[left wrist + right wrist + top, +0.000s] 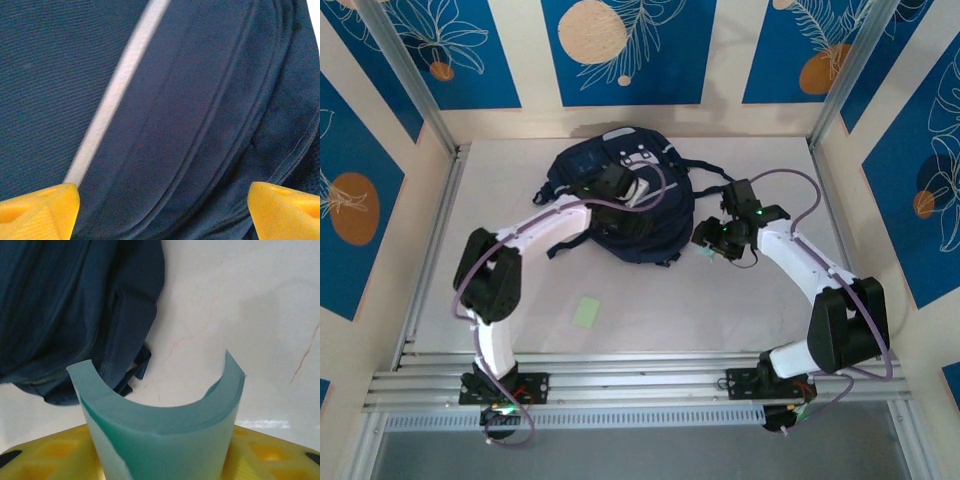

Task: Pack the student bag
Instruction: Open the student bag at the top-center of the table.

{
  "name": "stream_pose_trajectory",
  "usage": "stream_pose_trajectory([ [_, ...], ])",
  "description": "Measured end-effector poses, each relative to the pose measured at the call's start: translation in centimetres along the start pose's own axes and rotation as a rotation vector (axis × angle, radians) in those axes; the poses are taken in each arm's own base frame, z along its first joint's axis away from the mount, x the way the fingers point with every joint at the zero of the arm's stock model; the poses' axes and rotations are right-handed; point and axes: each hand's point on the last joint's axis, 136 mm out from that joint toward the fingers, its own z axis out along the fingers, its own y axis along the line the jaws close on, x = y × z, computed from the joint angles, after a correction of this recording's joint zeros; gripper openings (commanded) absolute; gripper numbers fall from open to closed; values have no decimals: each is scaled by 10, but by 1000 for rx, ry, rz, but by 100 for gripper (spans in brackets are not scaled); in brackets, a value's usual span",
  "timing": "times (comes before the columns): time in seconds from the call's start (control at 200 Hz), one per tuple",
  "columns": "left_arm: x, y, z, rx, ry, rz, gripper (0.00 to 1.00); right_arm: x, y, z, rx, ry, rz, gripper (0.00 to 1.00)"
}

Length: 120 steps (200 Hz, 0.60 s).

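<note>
The student bag (620, 215), a dark navy backpack with light grey trim, lies at the back middle of the table. My left gripper (617, 184) hovers right over its top. In the left wrist view its yellow fingers (37, 210) stand wide apart and open over the navy fabric (200, 100) and a grey trim stripe (117, 90). My right gripper (713, 243) is just right of the bag, closing on a teal-green pad of sheets (160, 425) bent into a curve. The bag's lower edge and a strap (135, 370) lie just left of the pad.
A flat light-green card (587, 311) lies on the white table (740, 320) in front of the bag. Metal frame posts (850, 70) and patterned walls close in the sides and back. The rail (640, 380) runs along the near edge.
</note>
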Motion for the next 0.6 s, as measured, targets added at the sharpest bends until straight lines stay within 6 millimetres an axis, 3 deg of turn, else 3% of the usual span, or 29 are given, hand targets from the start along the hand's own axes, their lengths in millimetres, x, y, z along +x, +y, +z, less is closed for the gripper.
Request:
stream_pose_trajectory([
  [0.22,-12,-8,32,-47,16,113,80,-15,-15,-4,-24,-13,54,53],
  [0.325,-21,-1,36,-89,0,141,69,-11,-19,-3,-34,-9,62,52],
  [0.525,-35,5,35,-117,-23,190,13,-1,-20,0,-57,13,61,50],
  [0.545,-35,5,35,-113,-22,197,0,-1,-19,0,-61,14,60,50],
  [0.6,-36,5,34,-108,-20,201,0,0,-18,-1,-71,16,59,49],
])
